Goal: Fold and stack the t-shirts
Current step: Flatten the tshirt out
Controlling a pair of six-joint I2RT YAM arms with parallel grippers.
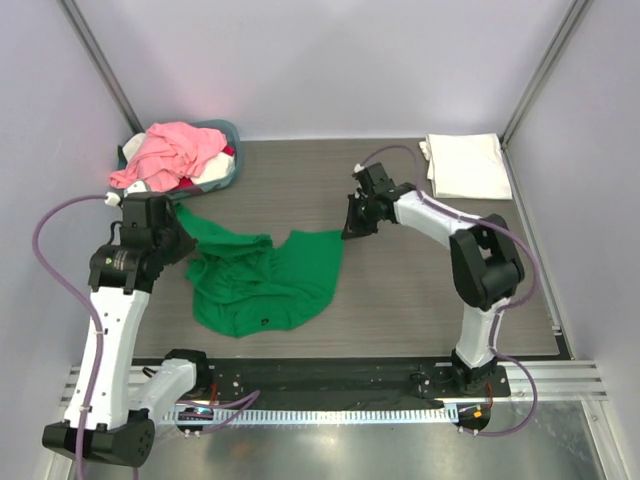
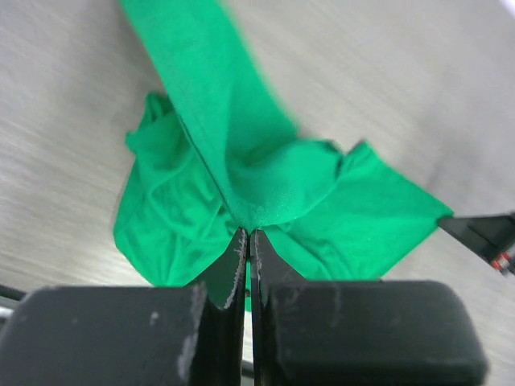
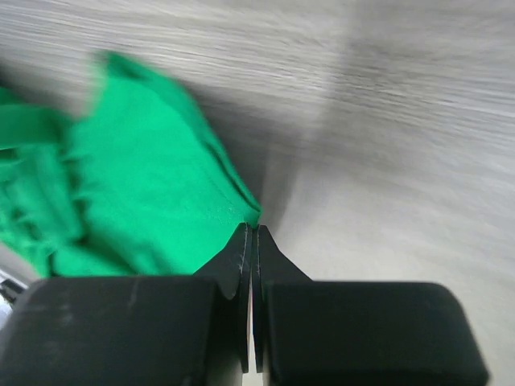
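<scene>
Left gripper point(image 2: 248, 235) and right gripper point(image 3: 252, 231) are pinching shut on edges of limp, light green shirt point(image 1: 270, 285), bunching between them.

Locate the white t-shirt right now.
In the top view, the white t-shirt lies folded at the far right corner of the table, beyond the right arm and well apart from the green t-shirt.
</scene>
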